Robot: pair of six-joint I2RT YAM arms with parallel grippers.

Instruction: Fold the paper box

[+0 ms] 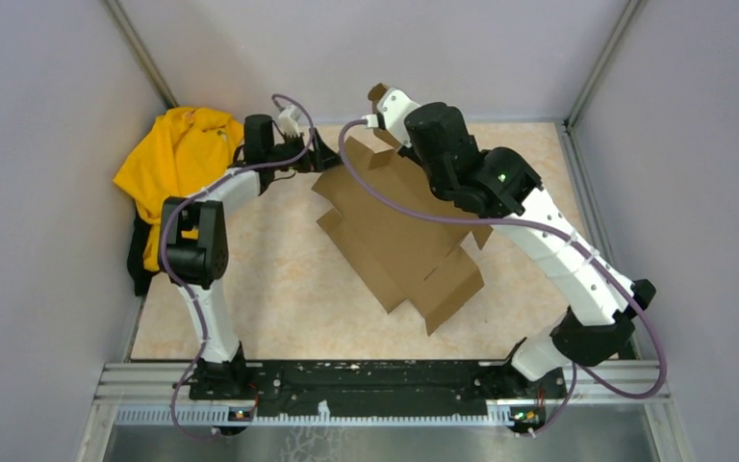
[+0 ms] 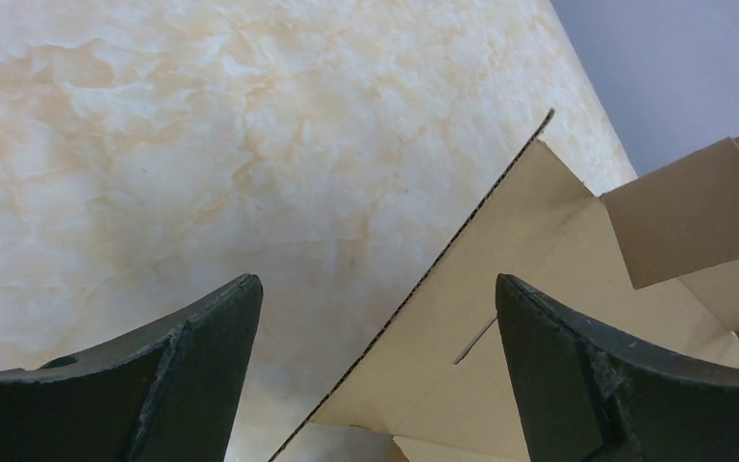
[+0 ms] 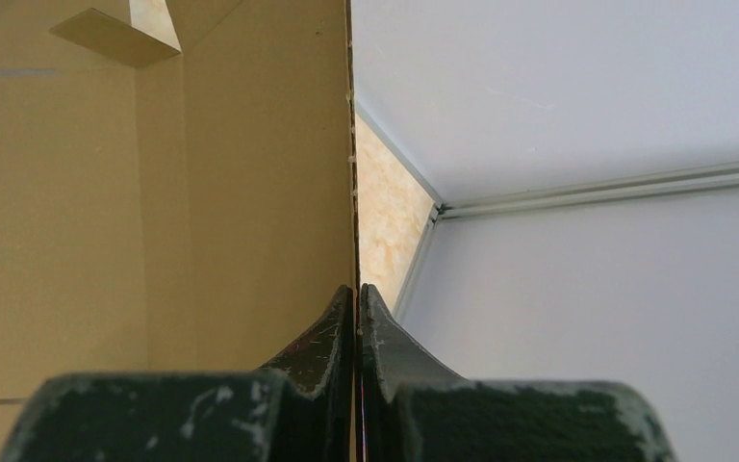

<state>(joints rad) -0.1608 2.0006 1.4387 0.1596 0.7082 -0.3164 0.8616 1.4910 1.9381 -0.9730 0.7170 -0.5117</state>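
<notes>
The paper box (image 1: 399, 226) is a brown cardboard sheet with flaps, lying slantwise in the middle of the table, its far end lifted. My right gripper (image 3: 358, 294) is shut on the edge of that raised flap (image 3: 241, 192), which the right wrist view shows edge-on between the fingers. My left gripper (image 1: 322, 152) hovers at the sheet's far left corner, open wide. In the left wrist view the cardboard's edge slants up between the two fingers (image 2: 202, 356) to a corner ahead of the right one's tip, touching neither.
A yellow cloth garment (image 1: 178, 154) is heaped at the table's far left corner. Grey walls close in the table on three sides. The arms' mounting rail (image 1: 375, 375) runs along the near edge.
</notes>
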